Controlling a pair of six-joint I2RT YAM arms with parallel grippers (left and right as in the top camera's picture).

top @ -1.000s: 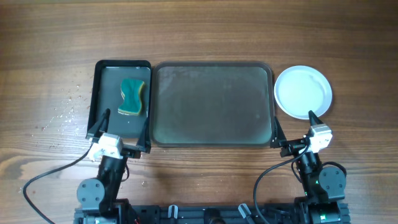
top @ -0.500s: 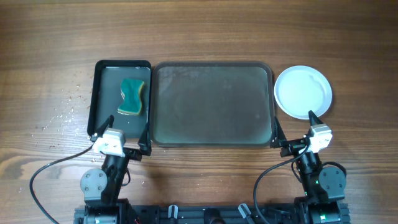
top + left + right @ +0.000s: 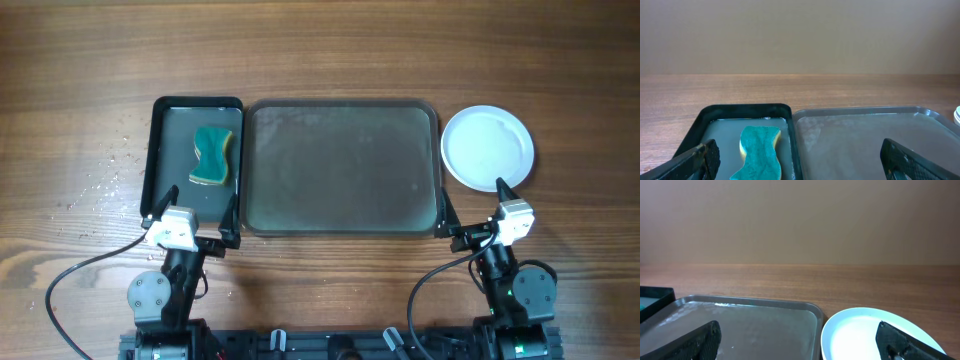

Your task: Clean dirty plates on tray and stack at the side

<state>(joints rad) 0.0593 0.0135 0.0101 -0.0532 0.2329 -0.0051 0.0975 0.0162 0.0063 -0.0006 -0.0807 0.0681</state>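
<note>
The large brown-grey tray [image 3: 340,166] lies mid-table with nothing on it; it also shows in the left wrist view [image 3: 865,140] and the right wrist view [image 3: 740,327]. A stack of white plates [image 3: 487,147] sits on the wood just right of the tray, also in the right wrist view [image 3: 860,335]; I cannot tell how many plates it holds. My left gripper [image 3: 190,212] is open and empty at the near end of the black tray. My right gripper [image 3: 472,205] is open and empty, spanning the tray's near right corner and the plates' near edge.
A smaller black tray [image 3: 172,130] lies left of the big tray and holds a teal and yellow sponge [image 3: 212,155], also in the left wrist view [image 3: 759,157]. Water droplets [image 3: 105,175] speckle the wood left of it.
My left gripper has lowered slightly. The right arm, plates and sponge have not moved.
</note>
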